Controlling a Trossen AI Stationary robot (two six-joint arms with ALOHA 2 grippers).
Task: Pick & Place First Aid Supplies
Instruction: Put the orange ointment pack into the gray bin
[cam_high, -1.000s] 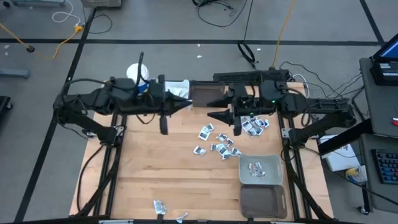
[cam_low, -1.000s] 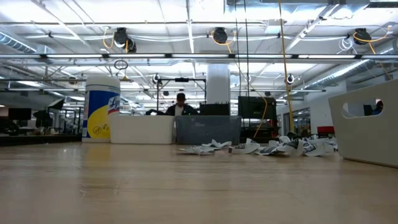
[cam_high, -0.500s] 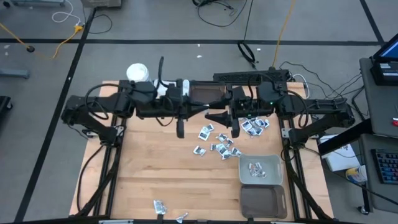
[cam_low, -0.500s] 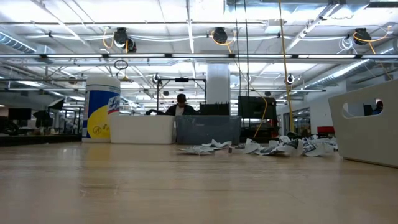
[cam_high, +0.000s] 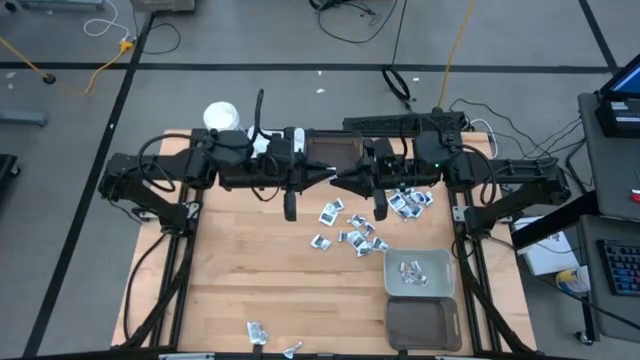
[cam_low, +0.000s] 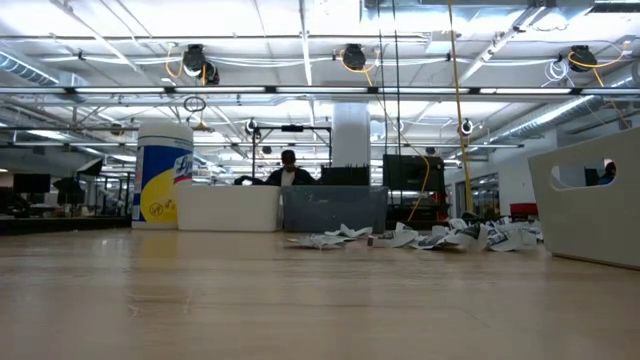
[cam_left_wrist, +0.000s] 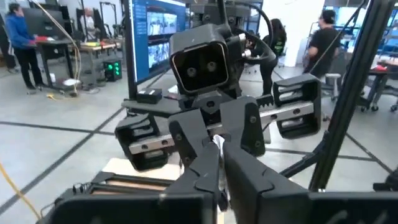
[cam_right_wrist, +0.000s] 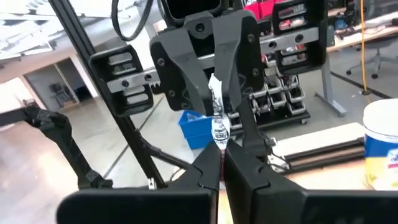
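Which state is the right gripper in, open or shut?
Shut. The right gripper has its fingers pressed together on a white packet, which the left gripper also pinches from the opposite side.

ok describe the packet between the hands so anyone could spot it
Over the back of the table, midway, the left hand and right hand meet tip to tip. The white packet pinched between them is the only one in the air; the rest lie below.
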